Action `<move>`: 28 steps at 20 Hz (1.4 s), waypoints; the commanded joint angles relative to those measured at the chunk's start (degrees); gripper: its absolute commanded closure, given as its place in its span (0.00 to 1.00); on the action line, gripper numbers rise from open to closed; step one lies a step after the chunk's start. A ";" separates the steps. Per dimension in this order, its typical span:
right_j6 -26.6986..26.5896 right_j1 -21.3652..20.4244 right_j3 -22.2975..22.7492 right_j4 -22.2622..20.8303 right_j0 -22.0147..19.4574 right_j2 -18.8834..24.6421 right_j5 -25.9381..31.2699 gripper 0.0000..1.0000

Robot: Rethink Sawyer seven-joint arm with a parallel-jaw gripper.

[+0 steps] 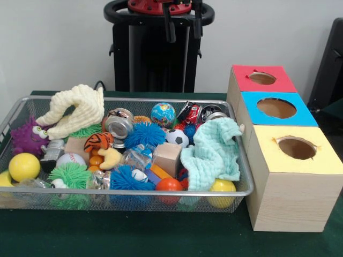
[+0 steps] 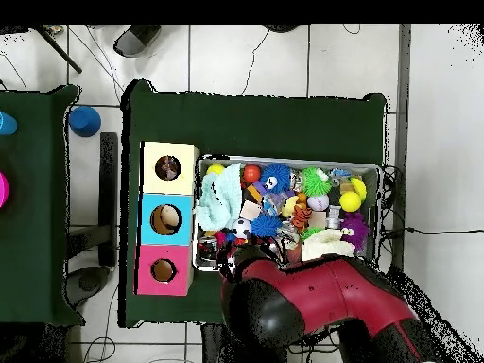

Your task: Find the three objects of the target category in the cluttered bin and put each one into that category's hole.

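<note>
Three holes in the box [image 1: 292, 171] wait while the gripper [image 1: 183, 24], seemingly open and empty, hangs over the bin's [image 1: 128, 199] far side; the search has barely begun and next needs a target chosen.

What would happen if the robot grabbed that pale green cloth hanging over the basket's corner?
The pale green cloth looks soft and crumpled, so it would likely droop and stretch out rather than lift as one piece. It lies over a yellow ball and other toys, so it might drag them along. It is probably light.
</note>
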 commanded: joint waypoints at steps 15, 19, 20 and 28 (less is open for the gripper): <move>14.73 4.45 2.84 -0.22 16.29 -32.27 -24.73 0.00; 13.13 6.61 2.68 0.90 18.29 -35.40 -27.80 0.00; 12.99 6.87 2.60 1.04 18.60 -35.81 -28.21 0.00; 13.13 10.43 1.64 3.63 22.56 -39.98 -32.73 0.00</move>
